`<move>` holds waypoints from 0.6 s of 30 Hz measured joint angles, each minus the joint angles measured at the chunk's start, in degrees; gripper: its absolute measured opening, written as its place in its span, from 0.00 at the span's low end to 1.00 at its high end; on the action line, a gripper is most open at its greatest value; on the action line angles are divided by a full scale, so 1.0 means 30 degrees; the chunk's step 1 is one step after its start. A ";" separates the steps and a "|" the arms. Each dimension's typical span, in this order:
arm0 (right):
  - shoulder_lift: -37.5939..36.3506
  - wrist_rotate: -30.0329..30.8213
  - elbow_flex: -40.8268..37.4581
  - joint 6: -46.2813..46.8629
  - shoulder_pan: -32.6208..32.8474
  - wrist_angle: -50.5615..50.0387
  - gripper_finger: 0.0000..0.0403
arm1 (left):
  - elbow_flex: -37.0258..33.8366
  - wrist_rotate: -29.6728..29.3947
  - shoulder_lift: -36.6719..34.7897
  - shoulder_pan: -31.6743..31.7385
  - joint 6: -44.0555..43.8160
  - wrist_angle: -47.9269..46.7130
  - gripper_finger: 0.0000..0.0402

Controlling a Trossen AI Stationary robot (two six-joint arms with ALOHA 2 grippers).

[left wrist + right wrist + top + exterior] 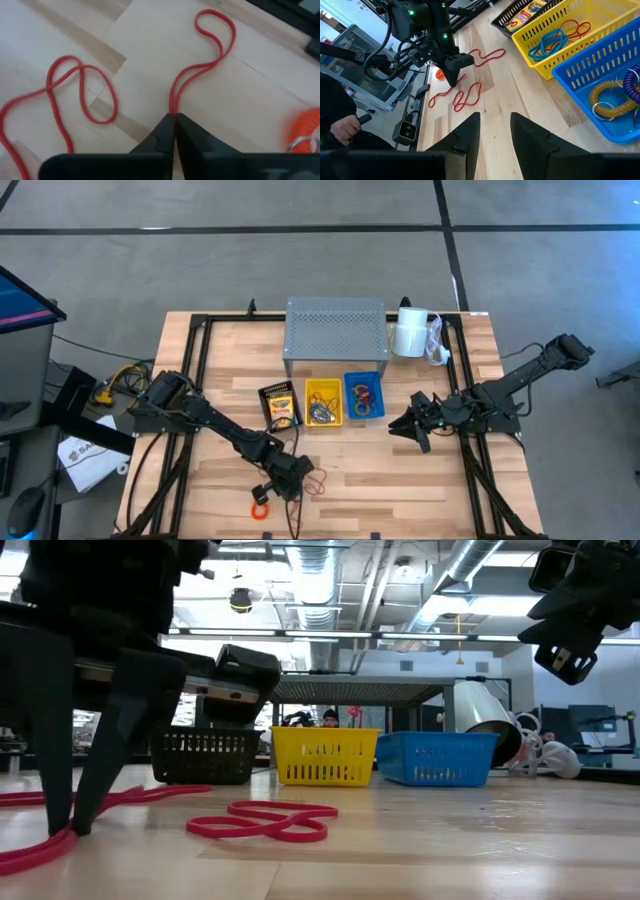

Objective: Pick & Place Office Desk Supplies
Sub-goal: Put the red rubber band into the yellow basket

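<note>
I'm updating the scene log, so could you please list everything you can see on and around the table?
Red rubber bands: at least two loops, red, on the bare wood near the table's front; one is pinched by the left fingers.
Orange coil: one, orange, front edge.
Black basket: one, holds a crayon box.
Yellow basket: one, middle, holds rubber bands.
Blue basket: one, right of the yellow one, holds coils.
Metal riser: one, grey, behind the baskets.
White lamp-like object: one, right of the riser.
Left gripper: shut on a red band.
Right gripper: open, hovering right of the baskets.
</note>
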 joint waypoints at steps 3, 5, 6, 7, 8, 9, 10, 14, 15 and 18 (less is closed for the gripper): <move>0.0002 0.0000 0.0000 0.0000 -0.0002 0.0000 0.26 | -0.0001 -0.0015 -0.0195 0.0058 -0.0963 -0.0001 0.00; 0.0002 0.0000 0.0000 -0.0002 -0.0002 0.0000 0.26 | -0.0045 -0.0077 -0.0409 0.0119 -0.1129 0.0005 0.00; 0.0002 0.0000 0.0000 -0.0003 0.0001 0.0000 0.26 | -0.0070 -0.0314 -0.0590 0.0174 -0.1144 -0.0062 0.00; 0.0002 0.0000 0.0000 0.0000 0.0001 0.0000 0.26 | -0.0110 -0.0561 -0.0799 0.0218 -0.1166 -0.0281 0.00; 0.0001 0.0000 0.0000 -0.0003 0.0001 0.0000 0.26 | -0.0153 -0.0541 -0.1076 0.0306 -0.1202 -0.0451 0.00; 0.0002 0.0000 0.0000 -0.0005 0.0000 -0.0002 0.26 | -0.0161 -0.0599 -0.1409 0.0404 -0.1203 -0.0438 0.00; 0.0000 0.0000 0.0000 0.0000 -0.0002 0.0000 0.26 | -0.0143 -0.0611 -0.1753 0.0505 -0.1202 -0.0345 0.00; 0.0002 0.0000 0.0000 0.0000 0.0001 0.0004 0.26 | -0.0088 -0.0882 -0.2913 0.0903 -0.1525 -0.0349 0.00; 0.0002 0.0000 0.0000 -0.0003 0.0002 -0.0006 0.26 | -0.0106 -0.0912 -0.3250 0.1042 -0.1798 -0.0349 0.00; 0.0002 0.0000 -0.0004 0.0000 0.0002 -0.0004 0.26 | -0.0081 -0.1237 -0.4458 0.1554 -0.3249 0.0176 0.00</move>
